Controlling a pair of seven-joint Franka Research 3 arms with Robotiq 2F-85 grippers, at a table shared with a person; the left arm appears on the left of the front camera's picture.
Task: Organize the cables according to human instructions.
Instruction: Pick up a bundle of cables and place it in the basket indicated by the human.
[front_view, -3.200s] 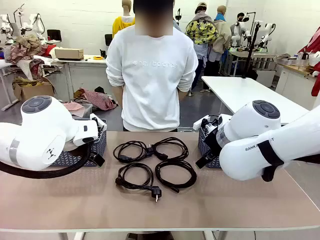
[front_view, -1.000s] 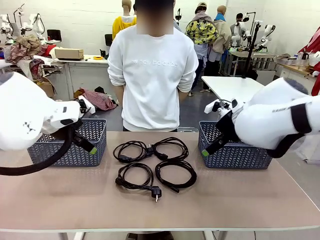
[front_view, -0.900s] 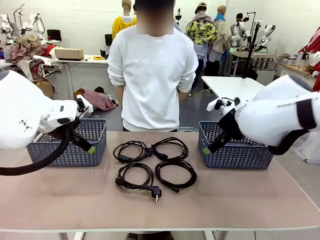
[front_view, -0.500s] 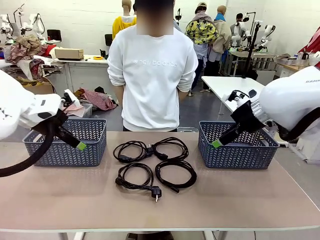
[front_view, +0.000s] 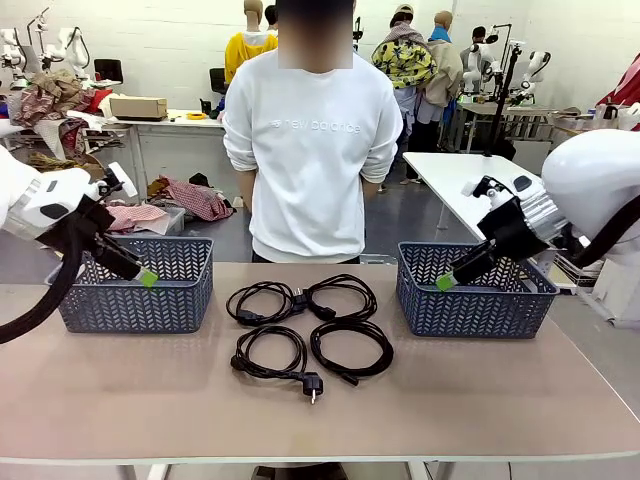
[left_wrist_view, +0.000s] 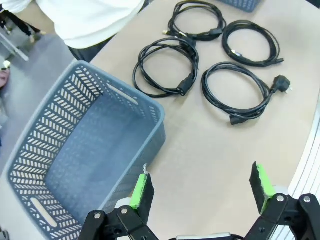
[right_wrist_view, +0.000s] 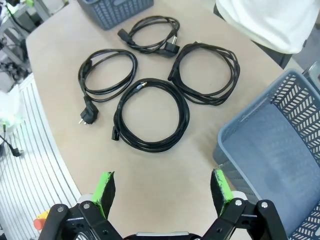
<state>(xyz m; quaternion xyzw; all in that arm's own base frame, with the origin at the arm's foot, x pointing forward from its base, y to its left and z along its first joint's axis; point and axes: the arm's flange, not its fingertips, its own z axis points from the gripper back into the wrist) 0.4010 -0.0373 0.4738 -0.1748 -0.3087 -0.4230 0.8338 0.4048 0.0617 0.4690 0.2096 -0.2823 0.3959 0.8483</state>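
The front camera sits on the robot's side of the table (front_view: 480, 410), a little above its top, facing straight across at the person (front_view: 310, 150) at the far edge. The left wrist camera hangs well above the table, looking steeply down past the left gripper (left_wrist_view: 200, 172) at the left basket (left_wrist_view: 80, 155). The right wrist camera does likewise past the right gripper (right_wrist_view: 162, 175) at the right basket (right_wrist_view: 280, 145). All three share one patch — the table's middle, with the four cables (front_view: 298, 298).

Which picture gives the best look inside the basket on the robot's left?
The left wrist view: it looks down into the left basket, showing floor and walls. The front view shows mostly its outer wall; the right wrist view catches one corner.
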